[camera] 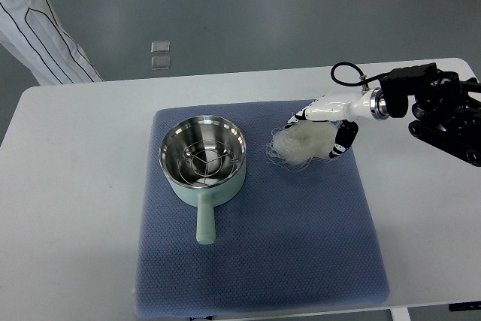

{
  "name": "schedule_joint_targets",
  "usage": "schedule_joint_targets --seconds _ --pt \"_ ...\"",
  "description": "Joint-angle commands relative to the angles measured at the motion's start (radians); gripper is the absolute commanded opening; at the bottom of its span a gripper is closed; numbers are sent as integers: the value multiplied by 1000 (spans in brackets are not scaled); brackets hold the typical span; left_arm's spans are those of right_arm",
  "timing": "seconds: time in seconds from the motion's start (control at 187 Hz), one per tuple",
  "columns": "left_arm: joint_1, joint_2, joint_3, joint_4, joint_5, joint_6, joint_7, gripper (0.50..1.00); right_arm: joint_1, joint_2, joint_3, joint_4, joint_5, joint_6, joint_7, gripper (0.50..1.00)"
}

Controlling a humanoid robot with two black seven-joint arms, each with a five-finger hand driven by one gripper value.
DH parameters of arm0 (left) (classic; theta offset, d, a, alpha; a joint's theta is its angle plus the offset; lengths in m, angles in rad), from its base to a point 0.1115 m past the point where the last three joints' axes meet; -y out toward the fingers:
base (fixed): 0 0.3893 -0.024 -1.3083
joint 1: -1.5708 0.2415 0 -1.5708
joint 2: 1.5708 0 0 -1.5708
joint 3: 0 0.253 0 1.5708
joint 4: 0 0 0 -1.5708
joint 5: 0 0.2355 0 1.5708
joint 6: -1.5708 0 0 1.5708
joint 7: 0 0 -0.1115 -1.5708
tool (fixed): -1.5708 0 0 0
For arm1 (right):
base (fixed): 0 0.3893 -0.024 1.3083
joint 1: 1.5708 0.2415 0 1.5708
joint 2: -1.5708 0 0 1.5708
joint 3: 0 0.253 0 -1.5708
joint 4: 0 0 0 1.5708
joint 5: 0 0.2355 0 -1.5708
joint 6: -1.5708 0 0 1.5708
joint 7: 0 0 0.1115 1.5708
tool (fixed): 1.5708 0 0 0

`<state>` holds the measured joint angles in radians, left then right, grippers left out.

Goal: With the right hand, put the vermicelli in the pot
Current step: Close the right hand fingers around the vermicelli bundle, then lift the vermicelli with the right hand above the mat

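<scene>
A pale green pot (203, 157) with a steel inside and a wire rack in it stands on the blue mat (263, 261), handle toward the near edge. To its right lies a bundle of white vermicelli (299, 146) on the mat. My right hand (325, 131), white with black fingers, comes in from the right edge and is curled around the right part of the bundle, low over the mat. The vermicelli's loose strands trail left toward the pot. The left arm does not show.
The mat lies on a white table (75, 208). A person in white striped clothing (37, 28) stands beyond the table's far left corner. Two small clear squares (160, 55) lie on the grey floor behind the table.
</scene>
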<state>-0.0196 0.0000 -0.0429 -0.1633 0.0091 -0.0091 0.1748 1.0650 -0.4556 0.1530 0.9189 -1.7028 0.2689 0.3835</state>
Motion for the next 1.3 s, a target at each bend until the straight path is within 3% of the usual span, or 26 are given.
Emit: schedule_joint_targets --seconds 0.0,0.129,0.423,0.509,0.777,1.297 --pt "0 0 0 -1 0 0 0 1000 0 8 2 -3 2 -2 0 907" --pt "0 0 0 -1 0 0 0 1000 -14 20 2 -5 0 -20 0 901" --pt "0 0 0 -1 0 0 0 1000 -28 48 2 -32 -3 -43 -14 825" --pt "0 0 0 -1 0 0 0 1000 -30 60 0 -49 -3 -43 -18 782" --pt "1 0 0 -1 0 0 0 1000 -37 63 5 -69 -3 -45 -41 582" --pt "0 0 0 -1 0 0 0 1000 85 37 117 -68 41 -30 -31 582"
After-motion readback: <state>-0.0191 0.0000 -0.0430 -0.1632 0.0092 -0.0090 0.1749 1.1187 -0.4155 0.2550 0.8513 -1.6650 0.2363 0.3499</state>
